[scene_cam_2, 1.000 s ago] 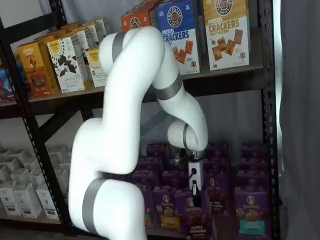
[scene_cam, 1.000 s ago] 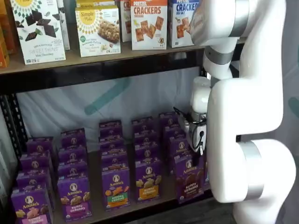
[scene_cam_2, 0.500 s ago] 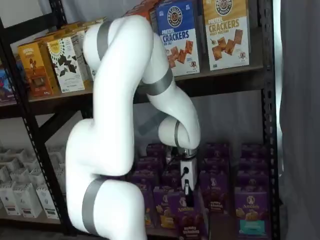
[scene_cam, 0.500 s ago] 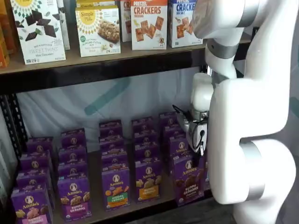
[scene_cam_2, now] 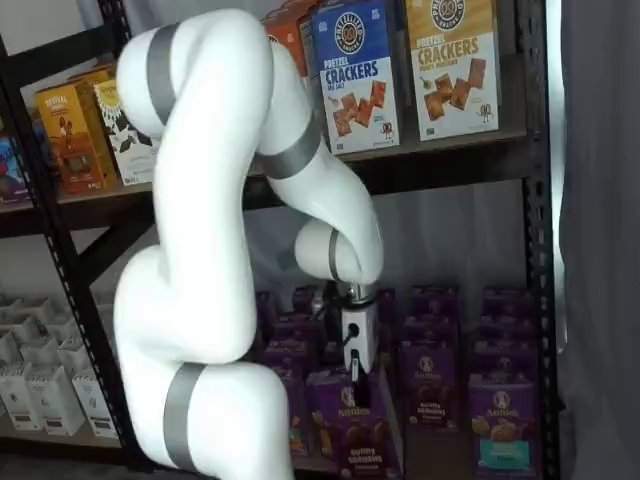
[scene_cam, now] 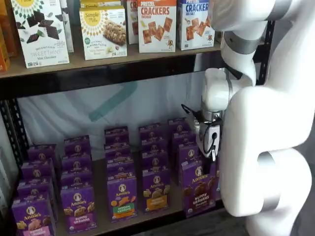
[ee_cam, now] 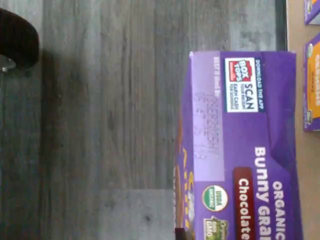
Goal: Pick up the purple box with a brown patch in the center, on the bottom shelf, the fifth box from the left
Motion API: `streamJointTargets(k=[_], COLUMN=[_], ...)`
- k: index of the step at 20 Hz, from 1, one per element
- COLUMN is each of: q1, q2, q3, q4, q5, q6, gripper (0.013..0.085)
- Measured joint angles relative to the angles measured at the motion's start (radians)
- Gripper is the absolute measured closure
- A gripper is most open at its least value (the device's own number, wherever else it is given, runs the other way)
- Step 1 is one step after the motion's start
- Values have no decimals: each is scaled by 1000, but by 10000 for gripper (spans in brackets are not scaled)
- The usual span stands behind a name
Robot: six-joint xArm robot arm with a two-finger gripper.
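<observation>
The purple box (scene_cam: 197, 189) with its dark brown centre patch hangs in front of the right-hand columns of the bottom shelf (scene_cam: 100, 196). My gripper (scene_cam: 205, 161) is shut on its top, white body upright above it. In the other shelf view the purple box (scene_cam_2: 366, 438) sits under the black fingers (scene_cam_2: 358, 385) of the gripper (scene_cam_2: 362, 392), forward of the row behind it. The wrist view shows the purple box (ee_cam: 235, 150) from above, over grey floor, with the tan edge of the bottom shelf (ee_cam: 295, 100) beside it.
Other purple cartons (scene_cam: 121, 196) fill the bottom shelf in columns. Cracker boxes (scene_cam: 156, 25) stand on the higher board. A black rack post (scene_cam_2: 535, 250) rises at the right. White cartons (scene_cam_2: 45, 385) sit on a neighbouring rack. My arm's white links (scene_cam: 266, 147) block the right side.
The gripper has drawn the purple box a little forward, away from the shelf, and slightly up. The arm's upper links have swung outward with it.
</observation>
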State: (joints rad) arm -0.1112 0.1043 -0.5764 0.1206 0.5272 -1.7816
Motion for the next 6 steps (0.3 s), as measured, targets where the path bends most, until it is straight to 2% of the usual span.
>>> streamJointTargets(k=[6], q1=[27], q2=[-139], q3=[77], q4=[-19], q5=[51], q6=[47], gripper=[610])
